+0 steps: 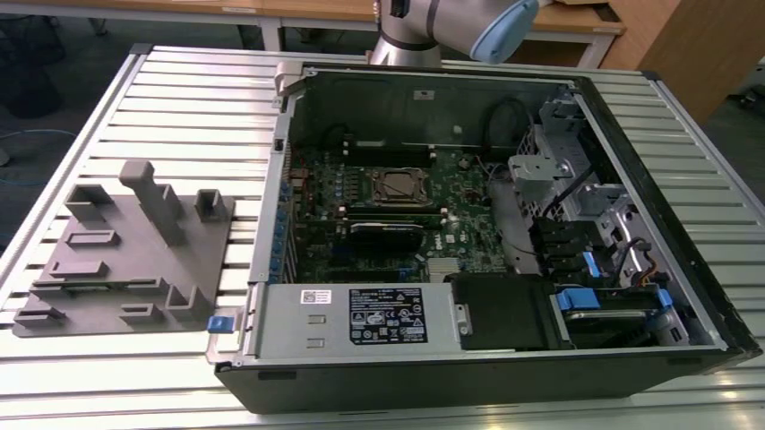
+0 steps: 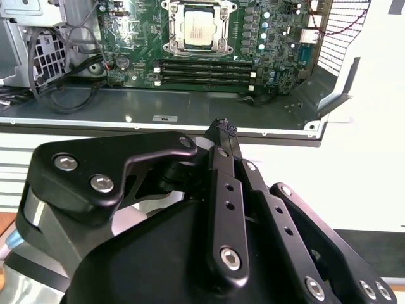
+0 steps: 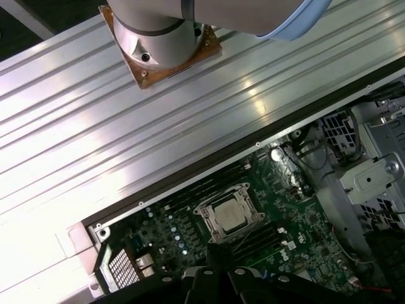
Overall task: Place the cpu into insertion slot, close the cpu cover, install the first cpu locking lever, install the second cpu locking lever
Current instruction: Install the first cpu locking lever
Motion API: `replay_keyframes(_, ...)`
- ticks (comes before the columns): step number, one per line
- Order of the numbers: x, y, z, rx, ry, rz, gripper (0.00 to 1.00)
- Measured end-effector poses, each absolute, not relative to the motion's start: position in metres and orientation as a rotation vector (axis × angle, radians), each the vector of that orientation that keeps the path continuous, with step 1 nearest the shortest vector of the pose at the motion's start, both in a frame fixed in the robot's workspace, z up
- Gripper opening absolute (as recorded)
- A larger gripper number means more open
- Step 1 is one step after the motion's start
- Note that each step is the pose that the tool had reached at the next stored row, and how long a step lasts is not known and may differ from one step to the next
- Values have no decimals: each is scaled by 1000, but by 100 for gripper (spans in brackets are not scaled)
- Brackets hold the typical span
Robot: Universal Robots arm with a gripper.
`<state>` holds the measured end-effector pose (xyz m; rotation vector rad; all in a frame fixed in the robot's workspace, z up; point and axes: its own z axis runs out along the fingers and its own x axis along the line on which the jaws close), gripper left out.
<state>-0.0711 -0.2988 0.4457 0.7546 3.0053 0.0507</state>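
At the left of the exterior view a grey holder block (image 1: 132,260) lies on the ribbed desk (image 1: 192,98), well apart from the work. Moving right, the open computer case (image 1: 502,358) fills the middle of the frame, its green board (image 1: 460,202) laid flat inside.

The cpu (image 2: 195,30) sits in the insertion slot (image 1: 402,187) just above centre, with the cpu cover (image 3: 223,197) framing its silvery top. It looks thin, stiff, light and easily damaged; only its edges seem safe to grip. The long memory slots (image 2: 205,68) run just beside the socket.

Further right, loose cables (image 1: 517,116) and a metal drive cage (image 1: 556,170) crowd the board.

The gripper (image 2: 226,128), in the second wrist view's centre, hangs high above the open case with jaws closed on nothing.
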Motion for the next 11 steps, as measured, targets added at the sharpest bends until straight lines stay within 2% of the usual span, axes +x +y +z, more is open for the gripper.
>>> replay_keyframes(11,-71,-299,446,757,3013,48,11)
